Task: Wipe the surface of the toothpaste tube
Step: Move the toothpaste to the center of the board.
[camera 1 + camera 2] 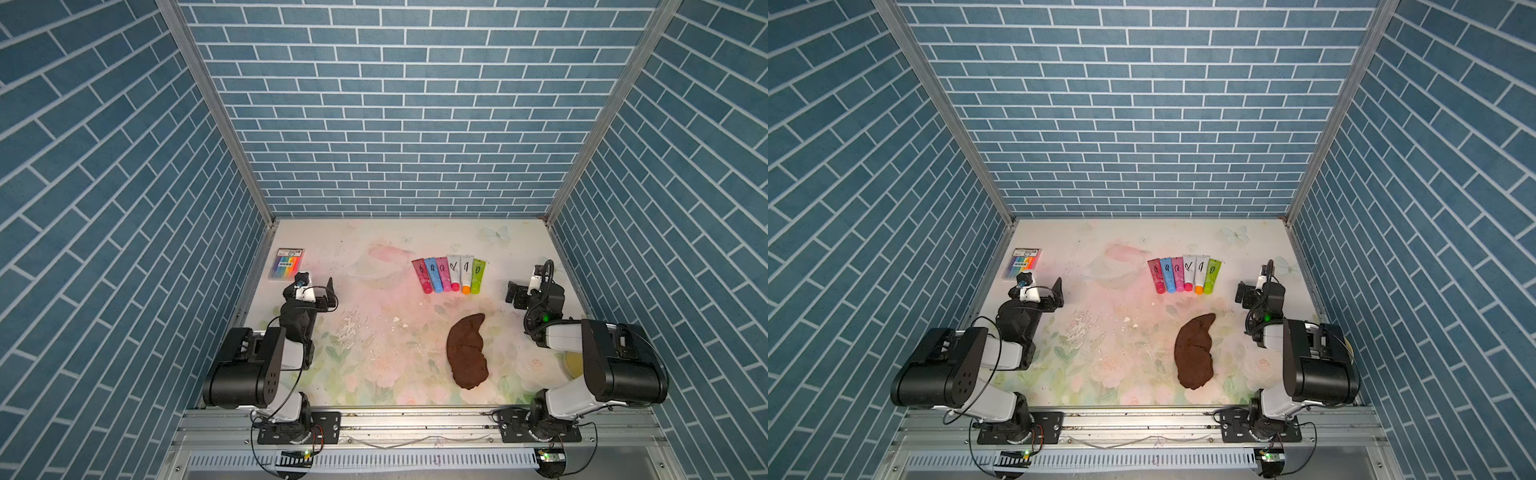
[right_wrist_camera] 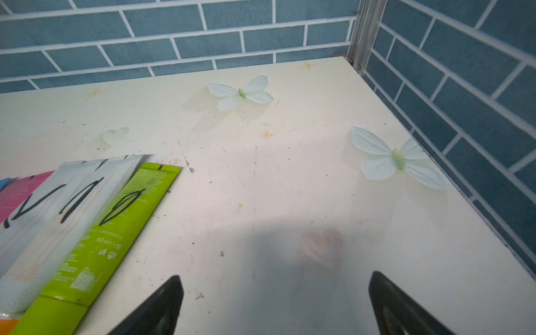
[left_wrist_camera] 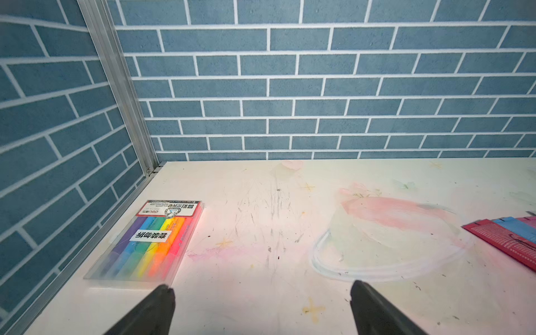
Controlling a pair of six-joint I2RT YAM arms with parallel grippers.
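Six toothpaste tubes (image 1: 451,273) are laid flat in a touching row toward the back of the counter (image 1: 374,303), right of the middle, caps (image 1: 455,286) toward the robot and crimped ends away. Black pen marks (image 2: 78,200) are seen on them. The green tube (image 2: 116,232) is at the end nearest the right arm. A brown cloth (image 1: 467,351) is crumpled on the counter nearer the robot, apart from the row. The left gripper (image 3: 262,290) is wide open and empty, held over bare counter beside a pack of markers (image 3: 153,240), well apart from the tubes. The right gripper (image 2: 277,278) is also wide open and empty, just beside the green tube but not touching it. Nothing has been picked up; the wipe is judged not yet started. The tubes are likely light, soft-walled and slick, so sliding or denting under a wipe is expected. A hold at the cap or shoulder, the stiffest part, is judged best, with the printed body left free. The cloth looks limp and light, best pinched at a raised fold. Neighbouring tubes could be dragged along, since the row is packed tight.
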